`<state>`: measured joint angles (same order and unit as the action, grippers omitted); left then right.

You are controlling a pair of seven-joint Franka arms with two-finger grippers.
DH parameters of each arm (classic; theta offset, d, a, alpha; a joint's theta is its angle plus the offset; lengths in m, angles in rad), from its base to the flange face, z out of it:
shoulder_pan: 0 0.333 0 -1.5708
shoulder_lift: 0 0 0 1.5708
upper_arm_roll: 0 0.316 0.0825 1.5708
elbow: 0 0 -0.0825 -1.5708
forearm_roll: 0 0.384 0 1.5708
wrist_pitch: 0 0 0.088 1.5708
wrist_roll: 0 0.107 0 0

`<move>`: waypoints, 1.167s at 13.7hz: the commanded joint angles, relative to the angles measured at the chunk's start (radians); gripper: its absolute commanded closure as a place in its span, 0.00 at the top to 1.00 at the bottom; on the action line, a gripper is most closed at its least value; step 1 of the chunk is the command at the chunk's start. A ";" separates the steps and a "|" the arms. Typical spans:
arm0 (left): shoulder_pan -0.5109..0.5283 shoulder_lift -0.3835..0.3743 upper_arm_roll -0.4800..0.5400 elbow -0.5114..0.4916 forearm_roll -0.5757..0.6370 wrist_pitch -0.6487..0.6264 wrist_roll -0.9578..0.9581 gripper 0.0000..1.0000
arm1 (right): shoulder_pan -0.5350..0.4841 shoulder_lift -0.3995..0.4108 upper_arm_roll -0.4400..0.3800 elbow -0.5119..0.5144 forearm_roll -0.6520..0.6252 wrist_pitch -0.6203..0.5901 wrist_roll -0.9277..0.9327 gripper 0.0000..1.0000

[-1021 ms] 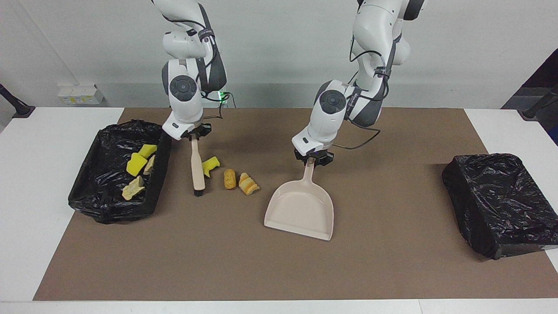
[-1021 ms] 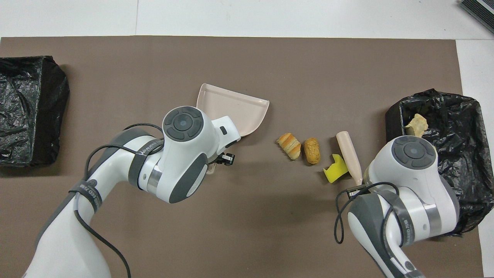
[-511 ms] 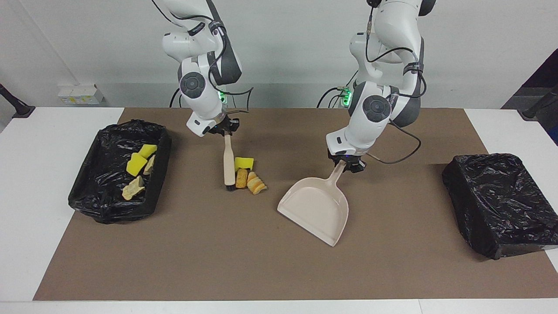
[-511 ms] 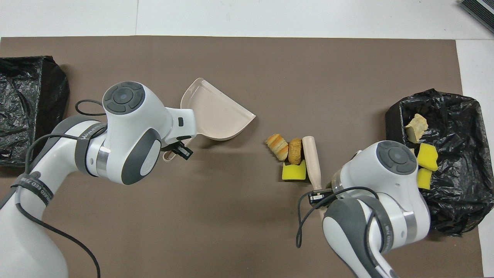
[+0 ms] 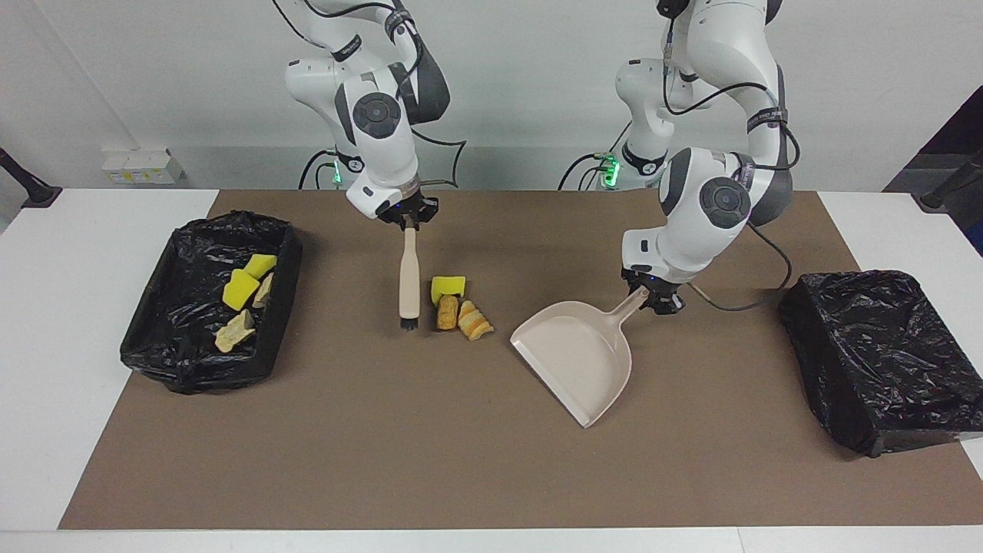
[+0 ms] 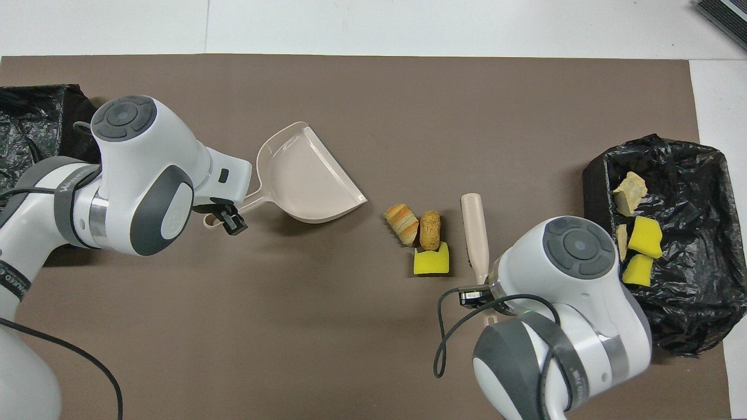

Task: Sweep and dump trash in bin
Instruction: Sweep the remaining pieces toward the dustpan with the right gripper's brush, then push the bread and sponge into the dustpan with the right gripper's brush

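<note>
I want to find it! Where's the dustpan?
The dustpan lies on the brown mat, mid-table, beside the loose trash, its handle held by the left gripper.

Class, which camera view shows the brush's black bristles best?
The facing view: the beige brush with black bristles is held slanting by the right gripper, its dark tip plain at the brown mat. The overhead view shows mostly the handle; bristles barely visible.
</note>
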<state>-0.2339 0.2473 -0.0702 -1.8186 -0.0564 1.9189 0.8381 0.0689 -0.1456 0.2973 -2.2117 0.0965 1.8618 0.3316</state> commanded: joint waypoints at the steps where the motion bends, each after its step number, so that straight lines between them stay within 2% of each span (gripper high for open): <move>1: 0.033 0.001 -0.010 0.019 0.027 -0.005 0.341 0.00 | -0.035 -0.041 0.002 -0.009 -0.108 -0.027 0.059 0.00; 2: 0.033 -0.002 -0.010 0.009 0.026 0.014 0.439 0.00 | -0.064 -0.049 0.003 -0.017 -0.122 -0.055 0.054 0.00; 4: 0.025 -0.028 -0.011 -0.055 0.027 0.081 0.507 0.00 | -0.077 -0.052 0.009 -0.048 -0.124 -0.078 0.060 0.00; 6: -0.005 -0.084 -0.014 -0.190 0.027 0.254 0.509 0.00 | -0.073 -0.023 0.014 -0.060 -0.124 -0.059 0.084 0.00; 7: -0.045 -0.098 -0.013 -0.223 0.027 0.317 0.495 0.00 | -0.073 0.003 0.016 -0.068 -0.106 -0.049 0.093 0.00; 10: -0.080 -0.102 -0.011 -0.229 0.027 0.322 0.411 0.00 | -0.054 0.046 0.017 -0.086 -0.049 0.016 0.083 0.00; 12: -0.097 -0.099 -0.013 -0.234 0.027 0.322 0.403 0.00 | 0.000 0.089 0.017 -0.089 -0.046 0.054 0.096 0.00; 16: -0.126 -0.092 -0.013 -0.252 0.027 0.316 0.360 0.00 | 0.067 0.148 0.017 -0.089 0.038 0.134 0.107 0.00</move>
<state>-0.3303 0.1808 -0.0927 -2.0242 -0.0457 2.2167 1.2362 0.1079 -0.0348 0.3107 -2.2953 0.1029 1.9488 0.4217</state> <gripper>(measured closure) 0.683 0.740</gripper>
